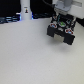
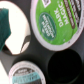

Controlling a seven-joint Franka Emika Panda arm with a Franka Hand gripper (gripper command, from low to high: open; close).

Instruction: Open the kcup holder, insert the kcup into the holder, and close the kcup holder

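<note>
- Pale, bare counter (image 1: 30, 57) across the near ground of the exterior view, blurred, with nothing legible on the near stretch.
- Farther back, toward the exterior view's right: black boxy kcup holder (image 1: 61, 31) with grey panels on its front, sitting on the counter; a spot of green showing at its top.
- Directly above it, white arm (image 1: 63, 7) reaching down from the upper edge, wrist roughly vertical over the machine. Fingers lost in blur against the black body: cannot tell whether spread or closed, or whether anything is held.
- From the wrist view, looking straight down: green-lidded kcup (image 2: 56, 22) seated in a round well of a black top plate, a second pod with a darker lid (image 2: 26, 71) in another well, and an empty dark well (image 2: 62, 64) beside them.
- Likely handling of the kcup: light, thin-walled plastic, foil lid easily dented; best pinched gently across the rim, not the lid.
- Farthest, at the exterior view's left: white bottle-like post (image 1: 25, 9) against a dark background.
</note>
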